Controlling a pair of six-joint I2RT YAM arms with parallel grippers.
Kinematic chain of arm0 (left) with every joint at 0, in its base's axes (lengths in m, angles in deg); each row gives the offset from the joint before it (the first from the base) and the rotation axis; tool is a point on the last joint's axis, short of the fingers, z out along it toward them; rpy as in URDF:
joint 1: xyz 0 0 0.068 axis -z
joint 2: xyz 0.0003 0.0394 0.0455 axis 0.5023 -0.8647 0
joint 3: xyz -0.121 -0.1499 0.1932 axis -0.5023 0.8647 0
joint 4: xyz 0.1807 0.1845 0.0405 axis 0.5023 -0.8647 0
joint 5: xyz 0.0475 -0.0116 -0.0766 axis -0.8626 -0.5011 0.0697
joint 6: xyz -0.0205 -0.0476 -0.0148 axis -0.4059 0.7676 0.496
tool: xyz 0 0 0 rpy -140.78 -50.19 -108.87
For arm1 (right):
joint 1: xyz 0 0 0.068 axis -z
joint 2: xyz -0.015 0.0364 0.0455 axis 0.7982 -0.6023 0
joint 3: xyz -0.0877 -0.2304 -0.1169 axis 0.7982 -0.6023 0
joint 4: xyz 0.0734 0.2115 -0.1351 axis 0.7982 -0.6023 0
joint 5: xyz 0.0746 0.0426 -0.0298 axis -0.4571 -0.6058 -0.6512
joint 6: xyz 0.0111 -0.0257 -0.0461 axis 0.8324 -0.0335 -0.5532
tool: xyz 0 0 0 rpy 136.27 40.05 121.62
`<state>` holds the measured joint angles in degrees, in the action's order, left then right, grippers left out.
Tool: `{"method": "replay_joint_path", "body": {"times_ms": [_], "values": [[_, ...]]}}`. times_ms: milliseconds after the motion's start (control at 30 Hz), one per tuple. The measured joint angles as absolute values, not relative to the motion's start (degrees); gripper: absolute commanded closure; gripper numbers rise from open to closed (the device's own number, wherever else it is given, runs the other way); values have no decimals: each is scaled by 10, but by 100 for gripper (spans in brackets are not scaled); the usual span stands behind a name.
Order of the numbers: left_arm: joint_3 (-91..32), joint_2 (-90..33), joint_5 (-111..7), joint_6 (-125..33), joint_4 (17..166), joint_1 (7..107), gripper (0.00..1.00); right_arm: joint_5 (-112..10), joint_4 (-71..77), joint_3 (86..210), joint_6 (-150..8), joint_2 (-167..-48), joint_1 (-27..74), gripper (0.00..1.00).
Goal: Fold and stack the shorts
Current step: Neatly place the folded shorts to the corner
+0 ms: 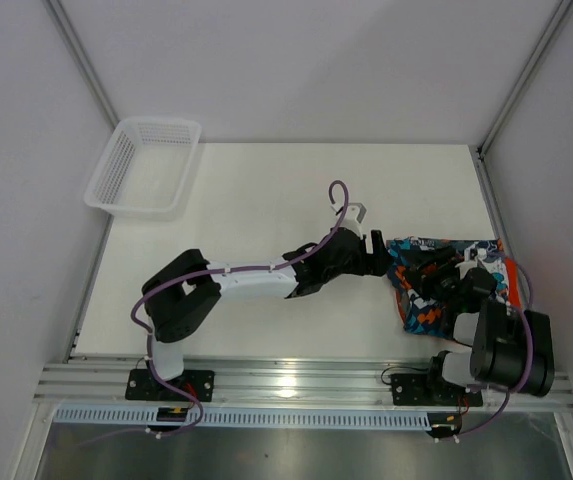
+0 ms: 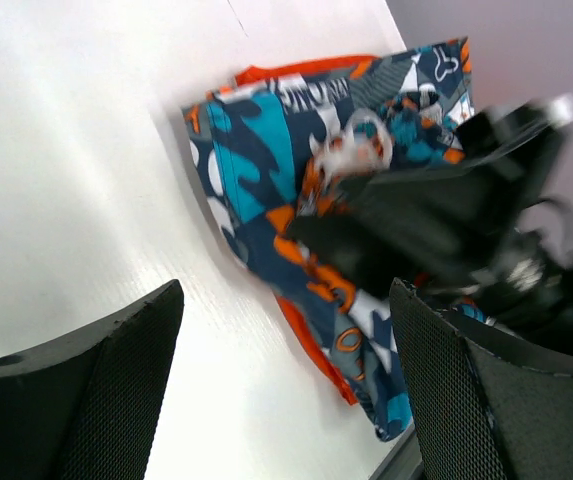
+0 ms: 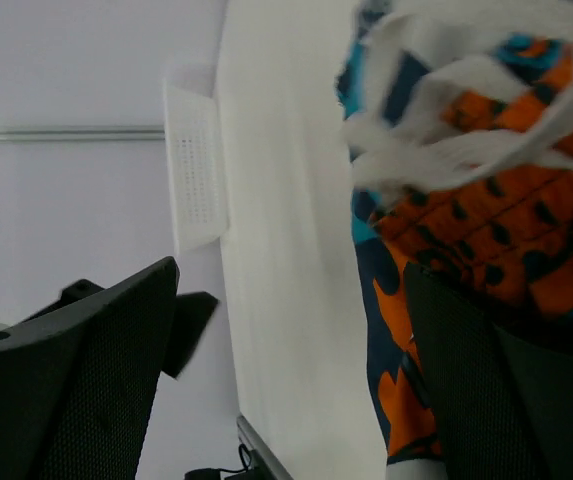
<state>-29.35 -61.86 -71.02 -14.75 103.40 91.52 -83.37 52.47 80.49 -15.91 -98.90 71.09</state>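
The printed shorts (image 1: 428,310) lie folded at the table's right side, on top of the orange shorts (image 1: 512,272), of which only an edge shows. In the left wrist view the printed shorts (image 2: 256,170) cover the orange shorts (image 2: 311,68), and a white drawstring (image 2: 351,150) lies on the print. My left gripper (image 1: 378,258) is open and empty at the pile's left edge (image 2: 286,400). My right gripper (image 1: 428,275) is open just over the printed shorts (image 3: 411,390), with its right finger (image 3: 506,400) against the fabric and the drawstring (image 3: 446,130) close ahead.
A white mesh basket (image 1: 146,165) stands at the table's far left corner and shows in the right wrist view (image 3: 194,170). The table's right edge and frame post (image 1: 486,190) run close beside the pile. The two arms are close together over the pile.
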Motion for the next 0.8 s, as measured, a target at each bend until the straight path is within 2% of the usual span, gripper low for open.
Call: {"method": "replay_joint_path", "body": {"times_ms": [233, 400, 500, 567, 733, 800], "values": [[-268, -591, -718, -147, 1039, 903, 14, -833, 787, 769, -116, -1238, 699, 8], [-266, -591, -718, -148, 1037, 901, 14, -842, 837, 782, -88, -1271, 699, 6], [-266, -590, -718, -151, 1037, 901, 14, -842, 801, 782, -92, -1214, 700, 4], [-266, -590, -718, -152, 1036, 901, 14, -840, 750, 791, -108, -1134, 703, 3], [-268, -591, -709, -153, 1035, 901, 14, -804, 500, 871, -193, -866, 704, 1], [-277, -599, -701, -155, 1036, 901, 15, -796, 426, 916, -231, -801, 714, 1]]}}
